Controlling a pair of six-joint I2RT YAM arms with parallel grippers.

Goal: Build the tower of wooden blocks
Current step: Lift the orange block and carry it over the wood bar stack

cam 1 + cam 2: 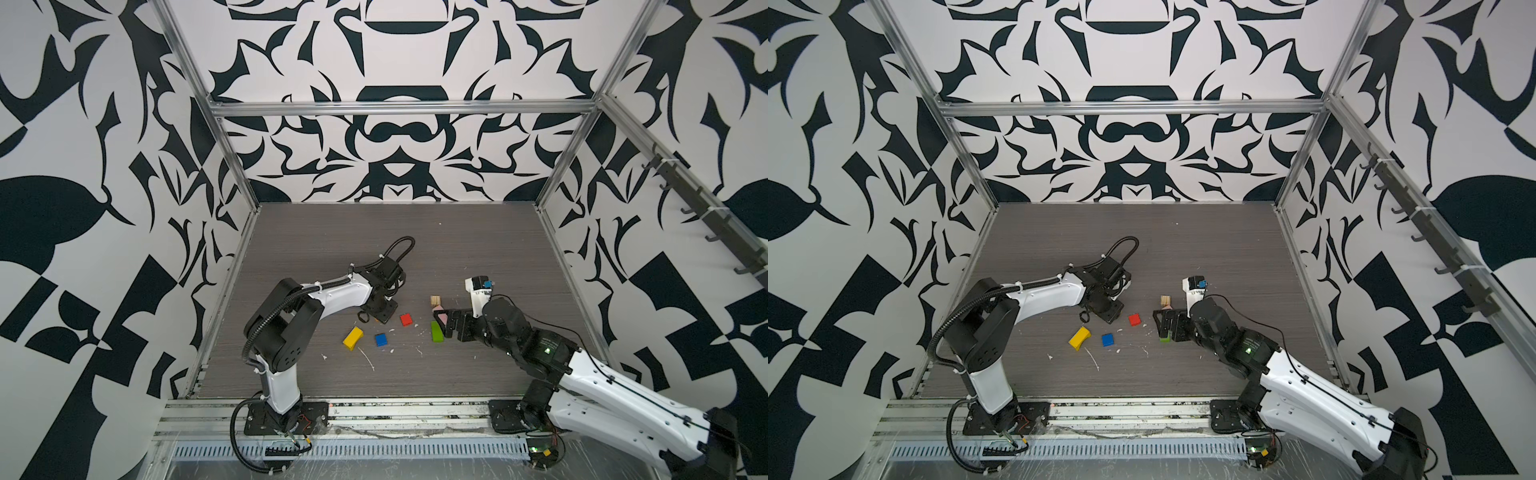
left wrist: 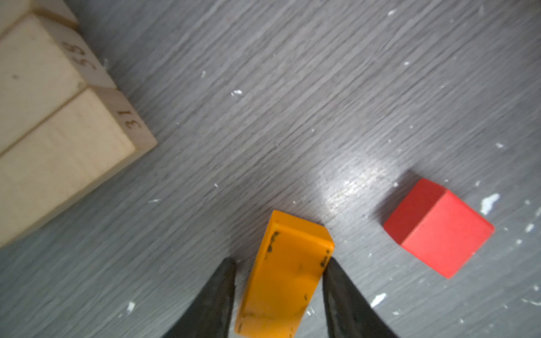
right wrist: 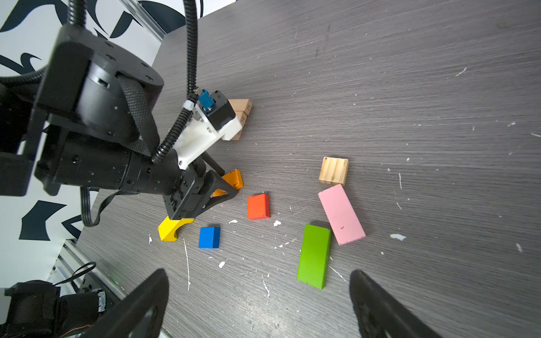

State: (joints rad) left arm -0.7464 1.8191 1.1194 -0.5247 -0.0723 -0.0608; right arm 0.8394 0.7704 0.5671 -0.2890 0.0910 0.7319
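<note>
My left jaws straddle the orange block point(image 2: 285, 275) on the bench point(image 2: 292, 102): one finger point(image 2: 339, 292) touches it, the other stands just clear. Tan planks point(image 2: 58, 117) lie side by side close by. The yellow block point(image 1: 353, 337), blue block point(image 1: 381, 339) and red block point(image 1: 406, 319) lie loose. My right jaws hang spread wide near the green block point(image 3: 313, 256).

The grey wood-grain tabletop point(image 2: 322, 87) is noted matt; orange painted wooden block point(image 2: 282, 278) glossy, chipped; plain tan wooden planks point(image 2: 58, 146) unvarnished.

Bright paint is standing out on a grey wood-grain table point(image 3: 409, 87): orange block point(image 2: 285, 278), red block point(image 2: 439, 231), blue block point(image 3: 209, 237), yellow block point(image 3: 167, 229), green block point(image 3: 313, 256), pink block point(image 3: 341, 213), pale tan planks point(image 2: 58, 117). Black-and-white swirls are covering the walls point(image 1: 395, 137).
</note>
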